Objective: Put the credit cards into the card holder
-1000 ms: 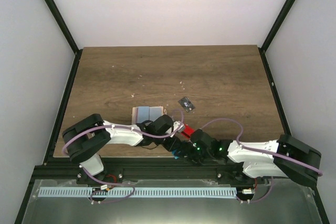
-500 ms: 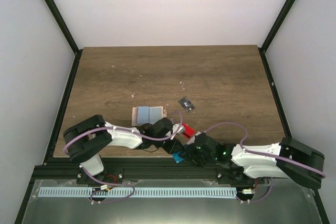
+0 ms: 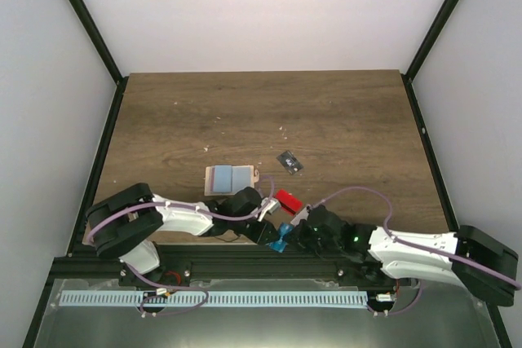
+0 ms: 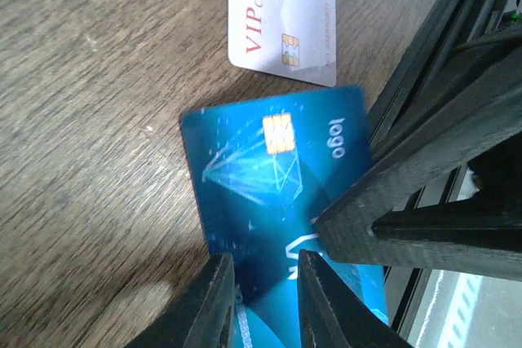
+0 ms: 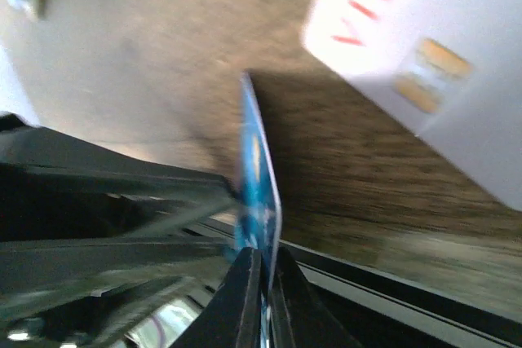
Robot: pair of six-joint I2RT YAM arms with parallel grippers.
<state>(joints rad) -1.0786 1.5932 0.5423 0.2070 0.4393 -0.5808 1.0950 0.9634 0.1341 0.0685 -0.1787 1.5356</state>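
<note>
Two white-and-black robot arms met low at 6 o'clock. The left arm (image 3: 183,216) reached toward 3 o'clock, the left gripper (image 4: 263,260) with jaws narrowly parted. The right arm (image 3: 408,248) reached toward 9 o'clock, the right gripper (image 5: 265,258) pinching a thin blue rectangular card (image 4: 269,160).

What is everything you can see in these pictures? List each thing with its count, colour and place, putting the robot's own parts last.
blue card: one, blue with gold chip, at the table's near edge
VIP card: one, white with red lettering, next to the blue card
red card: one, red, flat on the table
card holder: one, tan, flat beyond the left arm
small dark item: one, too small to identify, mid-table
table: one, brown wood
left arm, right arm: white and black, near edge
left pincer: black, fingers slightly apart at the blue card
right pincer: black, shut on the blue card's edge
</note>
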